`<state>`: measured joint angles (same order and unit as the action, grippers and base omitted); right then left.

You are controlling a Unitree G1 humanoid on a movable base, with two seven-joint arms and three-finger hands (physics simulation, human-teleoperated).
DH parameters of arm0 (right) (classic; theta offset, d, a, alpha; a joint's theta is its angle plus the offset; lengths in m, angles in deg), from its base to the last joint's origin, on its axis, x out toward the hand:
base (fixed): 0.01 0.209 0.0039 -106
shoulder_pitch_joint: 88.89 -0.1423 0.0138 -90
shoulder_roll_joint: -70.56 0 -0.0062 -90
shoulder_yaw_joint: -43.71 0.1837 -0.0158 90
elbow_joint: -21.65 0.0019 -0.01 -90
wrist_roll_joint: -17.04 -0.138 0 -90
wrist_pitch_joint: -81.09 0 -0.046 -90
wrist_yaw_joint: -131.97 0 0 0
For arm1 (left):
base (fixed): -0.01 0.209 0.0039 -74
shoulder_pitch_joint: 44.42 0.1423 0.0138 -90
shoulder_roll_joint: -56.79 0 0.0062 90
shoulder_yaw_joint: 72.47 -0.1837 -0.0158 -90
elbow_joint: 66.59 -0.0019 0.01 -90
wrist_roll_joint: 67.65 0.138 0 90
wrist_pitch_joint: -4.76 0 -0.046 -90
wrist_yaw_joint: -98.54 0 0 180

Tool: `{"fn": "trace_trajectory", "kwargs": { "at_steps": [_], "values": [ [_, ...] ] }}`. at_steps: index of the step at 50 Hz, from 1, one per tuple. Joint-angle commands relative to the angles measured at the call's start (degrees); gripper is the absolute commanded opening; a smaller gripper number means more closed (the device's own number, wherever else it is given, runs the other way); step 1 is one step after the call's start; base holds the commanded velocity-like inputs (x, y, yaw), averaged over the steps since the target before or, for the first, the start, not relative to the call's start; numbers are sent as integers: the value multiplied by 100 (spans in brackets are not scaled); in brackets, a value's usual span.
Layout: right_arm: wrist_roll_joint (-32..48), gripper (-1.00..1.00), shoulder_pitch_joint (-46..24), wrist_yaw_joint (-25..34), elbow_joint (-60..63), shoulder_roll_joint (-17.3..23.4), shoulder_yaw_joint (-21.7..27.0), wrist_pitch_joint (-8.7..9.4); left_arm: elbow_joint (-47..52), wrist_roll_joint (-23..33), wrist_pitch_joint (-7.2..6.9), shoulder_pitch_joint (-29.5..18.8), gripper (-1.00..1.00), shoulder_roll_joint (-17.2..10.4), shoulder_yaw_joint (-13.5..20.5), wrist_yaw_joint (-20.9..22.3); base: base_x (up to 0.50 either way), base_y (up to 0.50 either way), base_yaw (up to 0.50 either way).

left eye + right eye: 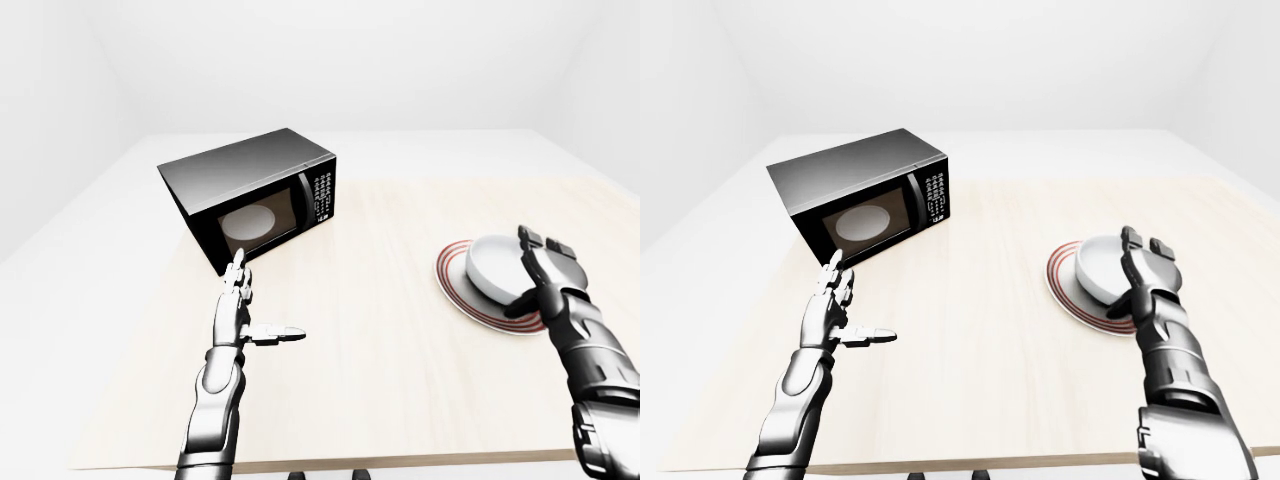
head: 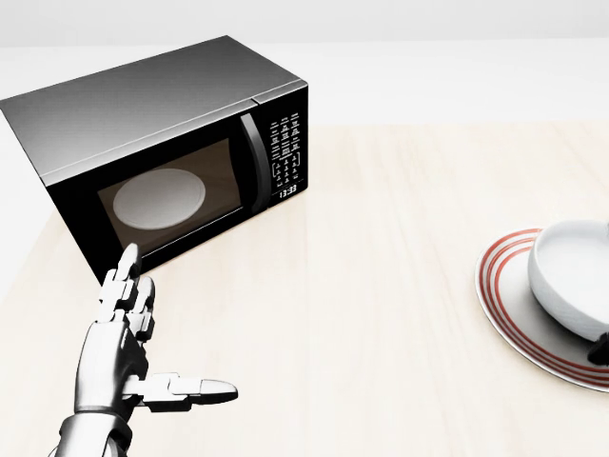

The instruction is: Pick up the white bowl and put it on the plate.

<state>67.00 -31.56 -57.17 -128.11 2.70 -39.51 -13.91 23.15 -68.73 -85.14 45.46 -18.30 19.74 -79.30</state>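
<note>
A round white bowl (image 1: 497, 265) sits upright on a round white plate with red rings around its rim (image 1: 452, 280), which lies on the right side of a pale wooden table (image 1: 380, 350) in the left-eye view. In the head view the bowl rests toward the plate's right portion, leaving a crescent of striped rim bare on the left, and both are cut off by the picture's right edge. The robot's silver, segmented right hand (image 1: 545, 275) stands at the bowl's lower right side in the left-eye view, its fingers (image 1: 1131, 252) straight and pointing up against the bowl's rim, with a dark thumb reaching toward the plate below; the fingers are spread rather than curled round the bowl, and whether they actually touch it cannot be told. The left hand (image 2: 128, 338) hovers over the bare table at the lower left of the head view, well apart from the plate, with its fingers extended upward and its thumb (image 2: 195, 388) stuck out sideways to the right, holding nothing. Just above that hand in the view stands a glossy black box-shaped microwave oven (image 2: 162, 124), set at an angle on the table's left part, its door closed, a pale round turntable (image 2: 159, 199) visible through the window and a keypad with a lit display reading 13:33 on its right panel. White walls and floor surround the table.
</note>
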Motion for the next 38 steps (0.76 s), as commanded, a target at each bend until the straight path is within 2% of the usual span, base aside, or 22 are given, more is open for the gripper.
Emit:
{"fn": "trace_trajectory", "kwargs": {
  "at_steps": [1, 5, 8, 9, 12, 17, 19, 22, 28, 38],
  "values": [
    [-252, 100, 282, 880, 1648, 99, 519, 0, 0, 0, 0, 0, 100, 0, 0, 0, 0, 0, 0],
    [-527, 100, 331, 1827, 3145, 188, 977, 0, 0, 0, 0, 0, 100, 0, 0, 0, 0, 0, 0],
    [-664, 100, 243, 2273, 3758, 279, 1174, 0, 0, 0, 0, 0, 100, 0, 0, 0, 0, 0, 0],
    [-763, 100, 154, 2502, 4084, 349, 1274, 35, 0, 0, 0, 0, 100, 0, 0, 0, 0, 0, 0],
    [-936, 100, -19, 2859, 4566, 509, 1404, 293, 0, 0, 0, 0, 100, 0, 0, 0, 0, 0, 0],
    [-1122, 100, -107, 3144, 4969, 695, 1523, 517, 0, 0, 0, 0, 100, 0, 0, 0, 0, 0, 0],
    [-1181, 100, -127, 3150, 5009, 744, 1548, 535, 0, 0, 0, 0, 100, 0, 0, 0, 0, 0, 0],
    [-1275, 100, -126, 3272, 5232, 820, 1618, 661, 0, 0, 0, 0, 100, 0, 0, 0, 0, 0, 0],
    [-1575, 100, -247, 3536, 5683, 1076, 1791, 1000, 0, 0, 0, 0, 100, 0, 0, 0, 0, 0, 0],
    [-1998, 100, -158, 3767, 6545, 1262, 2027, 1000, 0, 0, 0, 0, 100, 0, 0, 0, 0, 0, 0]
  ]
}}
